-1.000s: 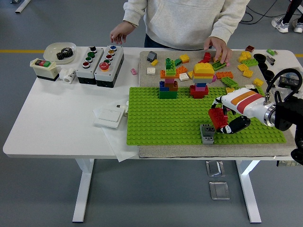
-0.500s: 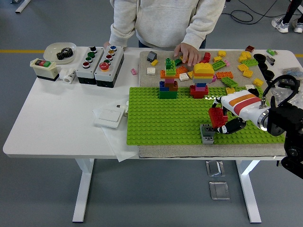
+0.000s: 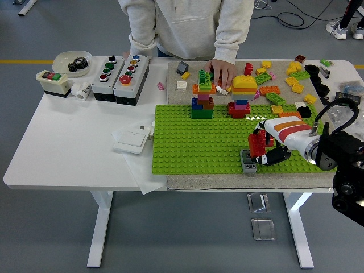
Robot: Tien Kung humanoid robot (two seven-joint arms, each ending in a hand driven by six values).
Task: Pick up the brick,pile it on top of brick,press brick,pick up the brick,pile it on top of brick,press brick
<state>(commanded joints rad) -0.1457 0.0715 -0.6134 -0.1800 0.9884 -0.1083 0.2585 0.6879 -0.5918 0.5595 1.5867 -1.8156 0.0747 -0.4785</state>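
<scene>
Head view shows the right hand (image 3: 266,149) gripping a red brick (image 3: 257,143). A second ago the brick was already about there; it still sits right over the grey brick (image 3: 248,161) on the green baseplate (image 3: 193,142), maybe touching. Pressing likely comes next. The person's hand (image 3: 223,70) has slid left among loose bricks. No writing can be read.

One flat green studded plastic baseplate (image 3: 193,139) lies there. Two grey push-button control boxes (image 3: 119,78) stand side by side. One round white bowl (image 3: 71,61).
</scene>
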